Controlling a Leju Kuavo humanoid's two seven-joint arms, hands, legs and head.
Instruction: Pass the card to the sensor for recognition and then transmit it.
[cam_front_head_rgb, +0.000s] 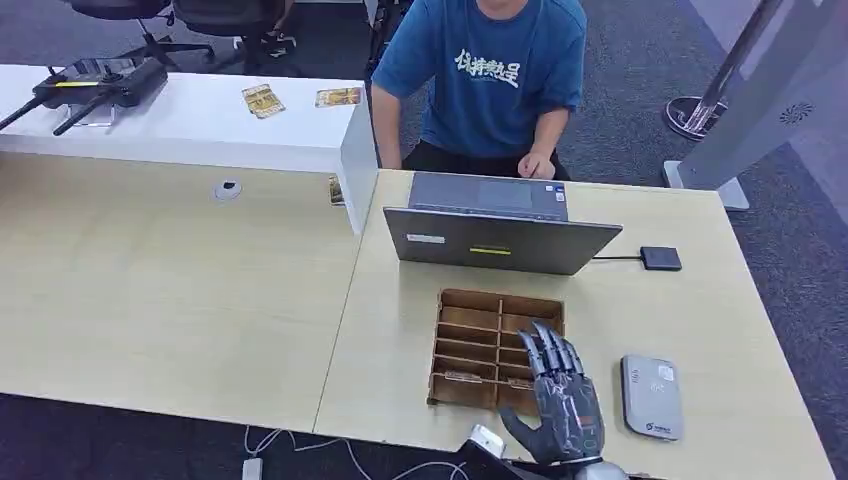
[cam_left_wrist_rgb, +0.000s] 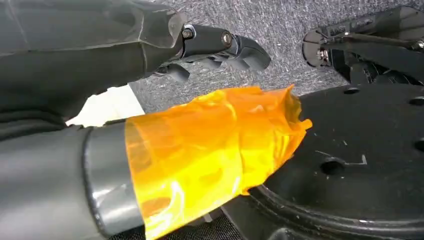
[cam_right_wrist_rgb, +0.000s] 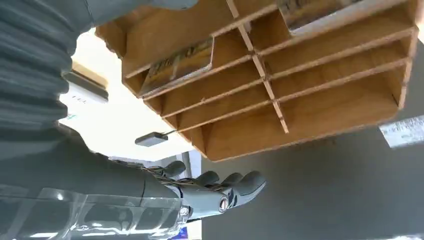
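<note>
Pale wooden table (cam_front_head_rgb: 250, 300) carries a brown compartmented wooden card tray (cam_front_head_rgb: 497, 348) near its front edge. Right hand (cam_front_head_rgb: 562, 405) hovers over the tray's right side, fingers spread and empty, beside a grey flat card sensor (cam_front_head_rgb: 651, 396). Left hand (cam_left_wrist_rgb: 215, 45) hangs over carpet, fingers open and empty.

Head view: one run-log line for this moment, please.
right hand: open, over wooden organizer | card: in slot | sensor: untouched

Office, desks (cam_front_head_rgb: 180, 290), laptop (cam_front_head_rgb: 495, 238), swivel chairs (cam_front_head_rgb: 215, 18), grey carpet (cam_front_head_rgb: 640, 120)
</note>
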